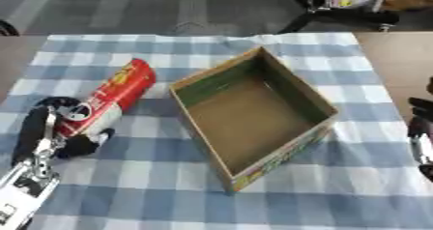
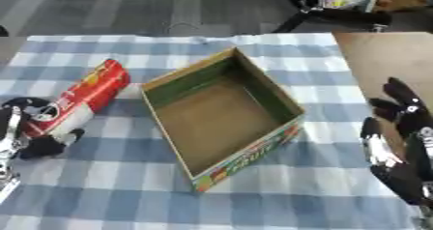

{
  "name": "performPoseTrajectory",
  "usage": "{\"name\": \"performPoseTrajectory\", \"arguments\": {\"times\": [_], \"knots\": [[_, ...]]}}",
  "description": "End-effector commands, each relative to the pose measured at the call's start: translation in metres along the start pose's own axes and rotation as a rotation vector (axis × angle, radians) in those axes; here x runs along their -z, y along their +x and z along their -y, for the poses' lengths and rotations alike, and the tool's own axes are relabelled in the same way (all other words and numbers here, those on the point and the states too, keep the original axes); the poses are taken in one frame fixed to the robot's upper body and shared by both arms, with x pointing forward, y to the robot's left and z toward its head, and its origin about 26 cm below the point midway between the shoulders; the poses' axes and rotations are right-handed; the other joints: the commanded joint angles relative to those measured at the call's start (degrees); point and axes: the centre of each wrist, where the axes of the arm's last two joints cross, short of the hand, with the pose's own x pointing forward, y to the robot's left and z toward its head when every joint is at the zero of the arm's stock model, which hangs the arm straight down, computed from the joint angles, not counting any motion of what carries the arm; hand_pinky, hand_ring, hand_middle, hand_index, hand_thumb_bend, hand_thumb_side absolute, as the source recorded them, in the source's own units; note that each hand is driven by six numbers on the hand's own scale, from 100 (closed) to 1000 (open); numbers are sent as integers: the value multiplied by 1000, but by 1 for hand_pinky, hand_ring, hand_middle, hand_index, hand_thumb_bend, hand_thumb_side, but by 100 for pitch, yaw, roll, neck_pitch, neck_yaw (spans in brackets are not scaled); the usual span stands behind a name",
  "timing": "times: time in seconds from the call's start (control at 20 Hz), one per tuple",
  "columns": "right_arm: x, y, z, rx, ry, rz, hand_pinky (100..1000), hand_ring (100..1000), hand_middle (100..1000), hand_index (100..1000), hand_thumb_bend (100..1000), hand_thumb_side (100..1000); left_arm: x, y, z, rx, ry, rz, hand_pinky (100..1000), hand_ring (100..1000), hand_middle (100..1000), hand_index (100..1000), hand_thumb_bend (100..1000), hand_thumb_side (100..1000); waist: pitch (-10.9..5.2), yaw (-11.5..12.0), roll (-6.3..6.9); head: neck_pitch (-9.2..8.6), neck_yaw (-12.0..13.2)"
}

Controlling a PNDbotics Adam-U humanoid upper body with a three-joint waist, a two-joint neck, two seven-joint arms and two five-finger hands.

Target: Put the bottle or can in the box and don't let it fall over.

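A red can (image 1: 112, 96) with yellow print and a white band lies tilted on the blue checked cloth, left of the open cardboard box (image 1: 253, 113). My left hand (image 1: 52, 127) comes up from the lower left. Its fingers and thumb are curled round the can's near end. The box is empty, its opening facing up and one corner pointing toward me. My right hand (image 2: 397, 147) rests at the right edge of the table, fingers straight and pointing up, holding nothing.
The blue and white checked cloth (image 1: 203, 195) covers the table. Bare wooden tabletop (image 2: 381, 60) shows to the right of it. Chair legs (image 1: 338, 11) and floor lie beyond the far edge.
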Motion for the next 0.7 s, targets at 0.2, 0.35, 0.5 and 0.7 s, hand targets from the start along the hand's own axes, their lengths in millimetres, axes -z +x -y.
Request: {"name": "performPoseTrajectory", "arguments": {"times": [0.2, 0.35, 0.5, 0.7], "knots": [[4, 5, 5, -6, 0, 26, 863, 857, 1000, 930, 100, 485, 6, 9, -27, -19, 95, 31, 385, 413, 713, 614, 518, 100, -86, 6, -13, 39, -33], [4, 5, 5, -6, 0, 26, 863, 857, 1000, 930, 100, 486, 7, 11, -33, -30, 112, 35, 384, 412, 710, 604, 518, 100, -91, 6, 1, 43, -43], [4, 5, 5, -7, 0, 25, 863, 858, 1000, 930, 100, 486, 7, 12, -35, -30, 116, 36, 384, 412, 708, 605, 518, 100, -92, 5, 11, 35, -46], [4, 5, 6, -6, 0, 27, 863, 857, 1000, 930, 100, 485, 8, 13, -37, -31, 121, 40, 383, 411, 706, 606, 519, 100, -98, 4, 16, 35, -56]]}}
